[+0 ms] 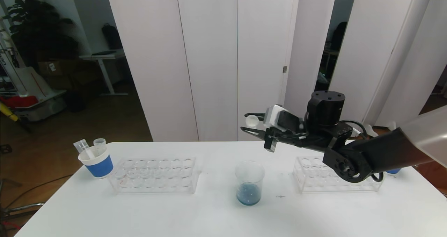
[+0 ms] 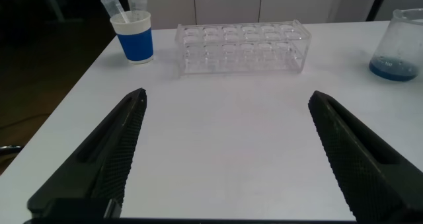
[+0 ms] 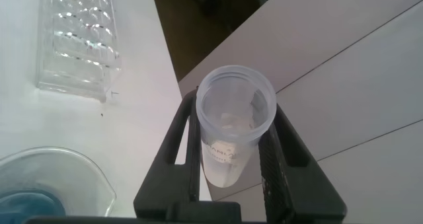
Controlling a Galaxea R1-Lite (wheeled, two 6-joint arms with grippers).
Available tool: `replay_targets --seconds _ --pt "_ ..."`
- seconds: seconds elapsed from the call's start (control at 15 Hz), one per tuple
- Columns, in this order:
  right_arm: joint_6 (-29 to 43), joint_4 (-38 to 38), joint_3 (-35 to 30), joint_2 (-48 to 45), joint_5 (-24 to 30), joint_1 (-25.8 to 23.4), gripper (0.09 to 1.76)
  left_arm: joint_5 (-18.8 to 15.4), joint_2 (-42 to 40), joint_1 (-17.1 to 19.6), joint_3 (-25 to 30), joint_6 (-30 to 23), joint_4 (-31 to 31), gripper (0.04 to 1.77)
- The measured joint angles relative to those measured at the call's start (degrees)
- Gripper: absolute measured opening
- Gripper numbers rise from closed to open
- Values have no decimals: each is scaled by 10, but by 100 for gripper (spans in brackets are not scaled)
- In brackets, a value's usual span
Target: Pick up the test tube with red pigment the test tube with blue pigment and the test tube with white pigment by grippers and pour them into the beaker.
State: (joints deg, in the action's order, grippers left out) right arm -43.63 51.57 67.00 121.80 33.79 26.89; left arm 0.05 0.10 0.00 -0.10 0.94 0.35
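Note:
My right gripper (image 1: 252, 126) is shut on the test tube with white pigment (image 1: 251, 120), held nearly level in the air above and slightly behind the beaker (image 1: 249, 181). In the right wrist view the tube (image 3: 235, 128) sits between the fingers (image 3: 274, 171), its open mouth facing the camera and pale bits inside. The beaker (image 3: 49, 184) holds blue pigment at its bottom. My left gripper (image 2: 228, 98) is open over bare table, out of the head view. No test tube with red pigment or with blue pigment shows.
A blue-banded white cup (image 1: 96, 162) with clear tubes in it stands at the table's left end. An empty clear rack (image 1: 155, 174) lies left of the beaker. A second rack (image 1: 328, 181) lies right of it, under my right arm. Another cup (image 1: 394, 171) peeks out behind that arm.

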Motion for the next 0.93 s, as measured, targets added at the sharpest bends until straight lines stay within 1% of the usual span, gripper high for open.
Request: replay_targets --seconds 0.2,0.4,0.53,0.93 --pt "-35 0 0 4 35 -2 58 0 0 0 0 0 0 175" --pt "-88 1 0 6 44 -7 58 0 0 0 0 0 0 175" --pt "-119 -1 5 8 65 -7 58 0 0 0 0 0 0 175" --pt "-183 -3 20 17 70 -7 58 0 0 0 0 0 0 175"
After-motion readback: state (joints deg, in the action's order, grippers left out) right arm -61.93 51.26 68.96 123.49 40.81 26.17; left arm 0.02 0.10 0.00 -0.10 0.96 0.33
